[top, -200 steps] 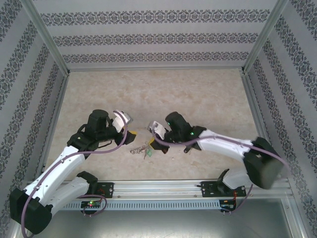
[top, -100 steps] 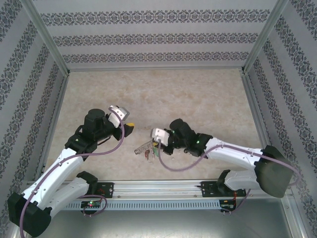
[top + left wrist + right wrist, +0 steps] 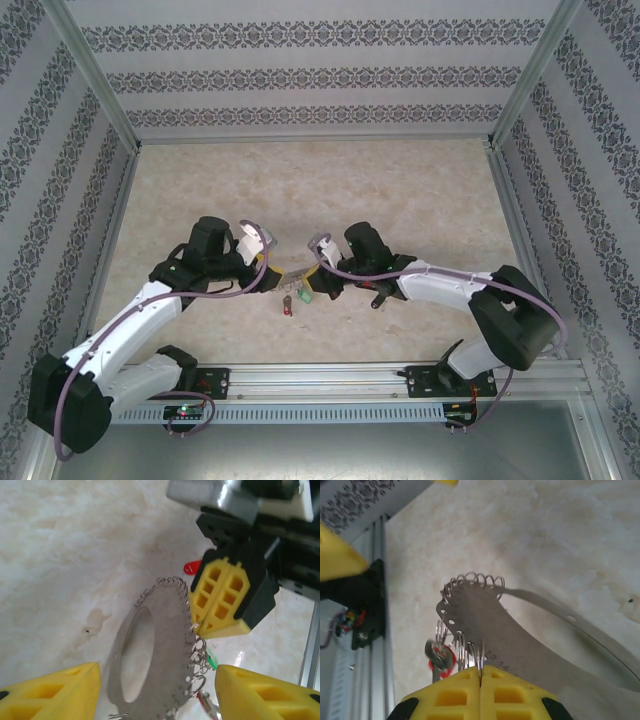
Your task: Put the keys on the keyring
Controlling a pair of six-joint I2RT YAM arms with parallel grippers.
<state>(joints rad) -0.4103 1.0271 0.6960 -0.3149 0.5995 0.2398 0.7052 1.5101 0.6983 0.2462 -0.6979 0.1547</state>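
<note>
Metal keyring (image 3: 485,612) tight in right gripper (image 3: 481,676)

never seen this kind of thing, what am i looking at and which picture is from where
Two robot arms are bolted to a pale marbled table. One picture looks down from above; the other two come from a camera on each wrist, past its yellow fingers. The right tool is shut on a flat silvery-grey metal keyring edged with small wire loops. The left tool is open, the ring ahead between its fingers. A small red-headed key is by the ring; attached or not, I cannot tell.
</note>
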